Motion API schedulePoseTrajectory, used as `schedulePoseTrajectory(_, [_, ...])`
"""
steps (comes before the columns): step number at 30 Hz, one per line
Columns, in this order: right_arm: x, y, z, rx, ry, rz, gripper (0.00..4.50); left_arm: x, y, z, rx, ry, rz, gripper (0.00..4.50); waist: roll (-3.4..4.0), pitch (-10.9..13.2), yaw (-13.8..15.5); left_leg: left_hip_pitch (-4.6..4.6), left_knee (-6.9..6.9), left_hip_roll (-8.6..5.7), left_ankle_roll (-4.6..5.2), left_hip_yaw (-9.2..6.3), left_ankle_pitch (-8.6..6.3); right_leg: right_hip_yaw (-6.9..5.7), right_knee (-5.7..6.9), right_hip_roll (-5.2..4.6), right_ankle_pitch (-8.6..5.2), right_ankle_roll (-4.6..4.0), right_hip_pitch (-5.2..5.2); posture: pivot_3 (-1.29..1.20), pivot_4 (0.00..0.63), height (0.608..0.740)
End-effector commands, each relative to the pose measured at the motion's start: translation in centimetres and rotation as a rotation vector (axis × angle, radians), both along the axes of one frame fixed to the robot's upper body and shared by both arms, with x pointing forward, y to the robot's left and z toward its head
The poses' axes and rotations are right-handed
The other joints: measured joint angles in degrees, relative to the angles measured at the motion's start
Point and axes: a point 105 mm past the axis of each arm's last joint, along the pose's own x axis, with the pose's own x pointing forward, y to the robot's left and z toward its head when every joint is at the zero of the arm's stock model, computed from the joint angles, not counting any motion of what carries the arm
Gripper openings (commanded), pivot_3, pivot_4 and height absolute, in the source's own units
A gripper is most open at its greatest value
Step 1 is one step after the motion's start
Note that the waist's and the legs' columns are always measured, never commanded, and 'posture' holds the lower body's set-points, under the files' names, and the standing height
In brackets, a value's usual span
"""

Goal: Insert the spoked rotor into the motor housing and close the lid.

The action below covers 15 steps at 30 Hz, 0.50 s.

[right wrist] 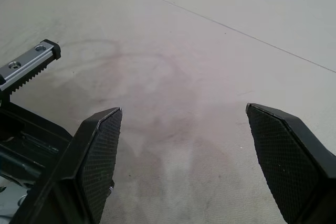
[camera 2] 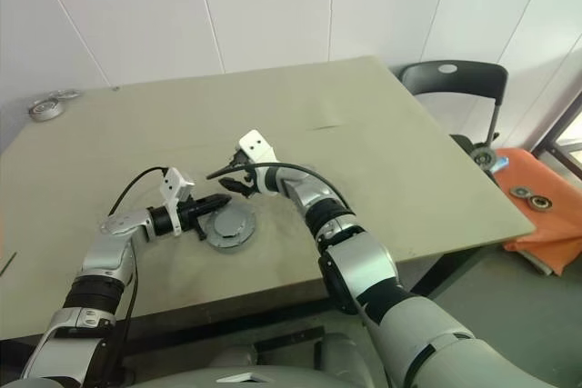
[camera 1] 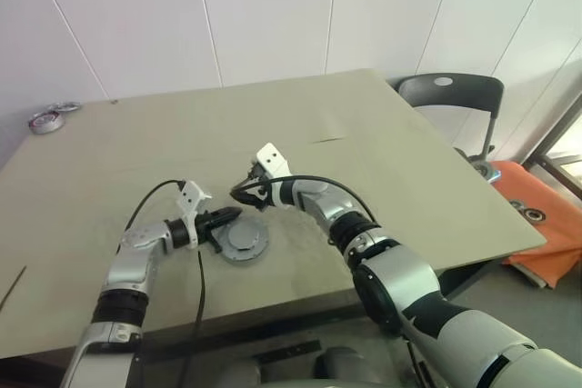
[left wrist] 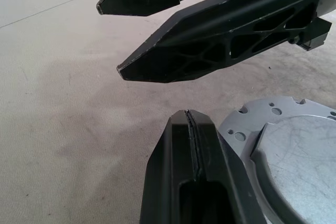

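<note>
Both two-fingered black grippers meet near the front middle of the beige table (camera 1: 382,124). Left gripper (camera 1: 235,214) has its fingers pressed together on nothing, tips over the far-left edge of a round, flat grey metal assembly (camera 1: 244,239) lying on the tabletop. Right gripper (camera 1: 240,194) stands wide and empty just behind that assembly, pointing toward the left one.

From the head views, the assembly reads only as a plain grey disc, partly covered by the left fingers. The left wrist view brings out a raised smooth lid on a flange with small holes (left wrist: 273,109), cut off at the frame's edge; no copper windings or spokes can be made out, so what sits under the lid cannot be told.

The right wrist view looks over bare, faintly stained tabletop between its textured pads (right wrist: 100,156).

At the far left corner lie two small round metal parts (camera 1: 51,116), too small to identify. A black chair (camera 1: 450,106) stands past the table's right side, near an orange mat holding ring-shaped parts (camera 1: 555,224).
</note>
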Motion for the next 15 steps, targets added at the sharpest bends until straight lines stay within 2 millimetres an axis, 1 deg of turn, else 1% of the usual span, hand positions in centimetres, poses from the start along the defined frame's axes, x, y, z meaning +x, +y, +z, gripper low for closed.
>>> schedulePoseTrajectory(1, [-0.1,1.2,1.3,0.029,-0.035,0.024,3.95,-0.2,-0.6,-0.5,0.008,0.015,-0.025,0.0,0.0,0.0,0.0,0.0,0.0,0.0,0.0,0.0,0.0,0.0,0.0,0.0,0.0,0.0,0.0,0.0,0.0,0.74])
schedulePoseTrajectory(5, [-0.2,1.1,1.2,0.027,-0.035,0.029,3.95,0.1,-0.3,-0.4,0.012,0.001,0.004,0.0,0.0,0.0,0.0,0.0,0.01,0.01,0.0,0.0,0.0,0.0,0.01,0.0,0.0,0.0,0.0,0.0,0.0,0.74])
schedulePoseTrajectory(7, [-0.3,1.1,1.2,0.03,-0.034,0.039,3.95,0.6,0.1,0.0,0.012,-0.027,0.031,0.0,0.0,0.0,0.0,0.01,0.02,0.01,0.0,0.0,0.0,0.0,0.02,0.0,0.0,0.0,0.01,0.0,0.0,0.74])
schedulePoseTrajectory(12, [-0.3,1.2,1.4,0.035,-0.031,0.048,3.95,2.7,2.6,2.4,-0.019,-0.134,0.189,0.0,0.0,0.0,-0.1,0.01,0.04,0.06,0.0,-0.01,0.0,-0.01,0.05,0.05,0.0,0.0,-0.01,0.0,0.0,0.74])
schedulePoseTrajectory(15, [-0.4,1.3,1.2,0.033,-0.029,0.053,3.95,2.9,3.6,3.0,-0.03,-0.157,0.224,0.0,0.0,0.0,-0.1,0.01,0.04,0.08,0.0,0.0,0.0,-0.01,0.06,0.07,0.01,-0.01,-0.02,0.0,0.0,0.74])
